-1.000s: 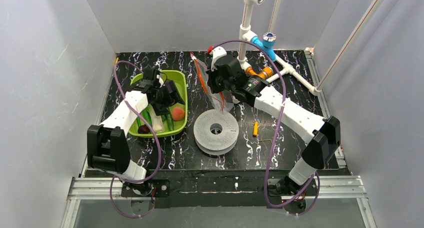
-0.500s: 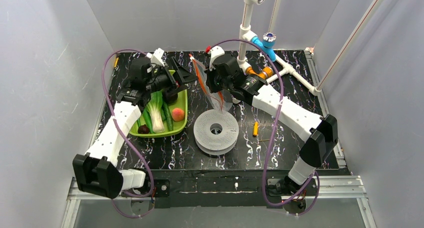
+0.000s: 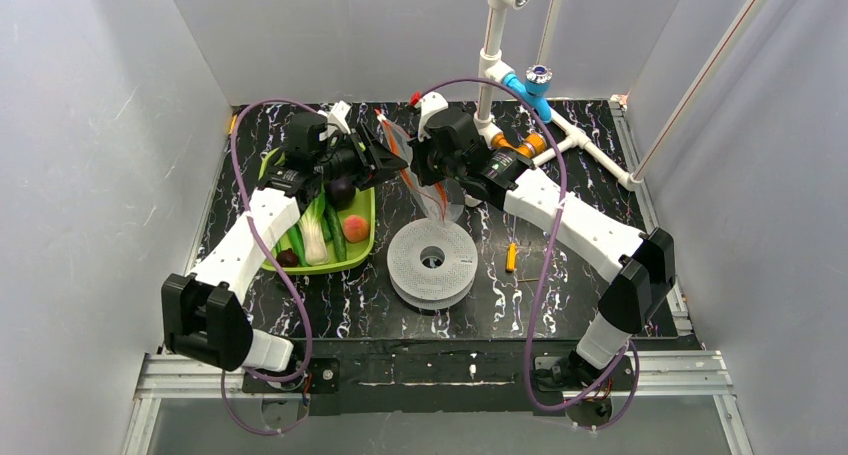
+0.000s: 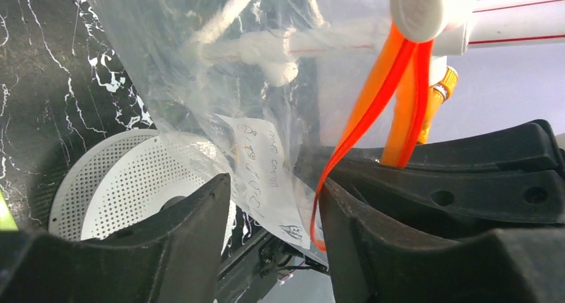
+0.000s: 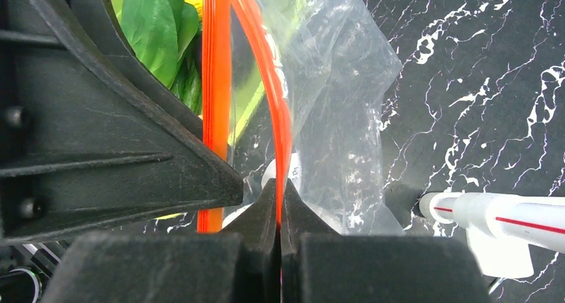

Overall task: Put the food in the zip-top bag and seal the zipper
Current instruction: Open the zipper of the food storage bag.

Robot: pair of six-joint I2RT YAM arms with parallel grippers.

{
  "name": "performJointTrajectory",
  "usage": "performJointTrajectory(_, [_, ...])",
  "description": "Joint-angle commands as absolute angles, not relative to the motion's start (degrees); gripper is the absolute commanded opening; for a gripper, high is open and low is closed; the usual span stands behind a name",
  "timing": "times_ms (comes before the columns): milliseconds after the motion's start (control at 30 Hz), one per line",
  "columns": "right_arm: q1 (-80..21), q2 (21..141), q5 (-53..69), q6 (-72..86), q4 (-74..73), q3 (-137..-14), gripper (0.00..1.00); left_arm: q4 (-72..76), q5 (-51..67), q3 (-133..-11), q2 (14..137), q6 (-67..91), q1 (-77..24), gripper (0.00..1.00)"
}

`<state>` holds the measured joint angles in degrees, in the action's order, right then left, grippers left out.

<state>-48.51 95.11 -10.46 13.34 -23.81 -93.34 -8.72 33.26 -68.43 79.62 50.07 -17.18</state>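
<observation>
Since a second ago the left gripper (image 4: 274,183) has swung from the green tray (image 3: 352,263) to the zipper (image 4: 373,96), fingers parted and empty, likely to spread the mouth. Opposite, the right gripper (image 5: 280,190) pinches that strip, hanging the zip-top bag (image 4: 200,83) at twelve o'clock of the disc (image 3: 432,260); the food (image 3: 318,230) waits at nine.

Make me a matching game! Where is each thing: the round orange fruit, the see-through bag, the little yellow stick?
Things:
1. round orange fruit
2. see-through bag
3. little yellow stick

Places:
A. lying on the table, right of the white disc
B. pinched at its orange strip by the right gripper
C. in the green tray

Pairs: 1-C, 2-B, 3-A
</observation>
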Motion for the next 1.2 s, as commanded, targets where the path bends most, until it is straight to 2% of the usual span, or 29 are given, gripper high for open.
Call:
performJointTrajectory(0, [-48.70,94.79,-9.80,13.62,-22.23,-96.77,0.01,-9.20,33.26,-71.60,80.09,49.44,-18.38,0.38])
performJointTrajectory(67, [-48.70,95.10,-10.01,13.46,-22.23,-97.02,0.01,-9.35,33.22,-71.67,80.47,49.15,-18.43,0.23])
performJointTrajectory(233, [-48.93,95.36,-8.84,13.68,-22.11,-96.65,0.01,-11.67,32.36,-71.86,80.77,47.01,-18.37,0.02])
performJointTrajectory(267, [-49.03,95.38,-8.89,13.62,-22.05,-96.52,0.01,-12.98,31.67,-72.16,80.80,46.29,-18.29,0.00])
performJointTrajectory(333, [-49.13,95.68,-10.98,12.25,-22.43,-96.60,0.01,-17.39,29.30,-73.42,80.53,44.03,-17.53,0.00])
performJointTrajectory(433, [-48.77,96.17,-20.79,6.42,-23.51,-97.25,0.01,-30.16,23.24,-77.04,80.41,39.96,-13.56,0.00])
performJointTrajectory(500, [-48.29,95.98,-26.36,1.57,-22.35,-96.58,0.01,-35.79,26.26,-78.22,81.79,37.82,-9.20,0.00])
performJointTrajectory(567, [-48.25,95.91,-29.86,-2.94,-20.84,-95.72,0.01,-36.04,35.03,-77.43,83.16,37.87,-5.72,0.00])
performJointTrajectory(800, [-48.64,97.29,-23.65,-0.49,-25.04,-99.04,0.03,-28.05,43.38,-73.31,82.38,42.53,-5.98,0.00])
performJointTrajectory(900, [-48.94,98.08,-18.65,2.73,-28.59,-101.33,0.25,-27.23,44.03,-72.53,82.21,43.22,-5.98,0.00])
performJointTrajectory(1000, [-49.34,98.49,-16.55,5.12,-32.17,-102.66,0.39,-25.99,44.36,-71.62,82.03,44.22,-6.20,0.00])
performJointTrajectory(1167, [-49.57,97.87,-16.33,5.95,-34.01,-102.38,0.46,-25.64,44.85,-70.83,81.75,44.47,-6.48,0.00])
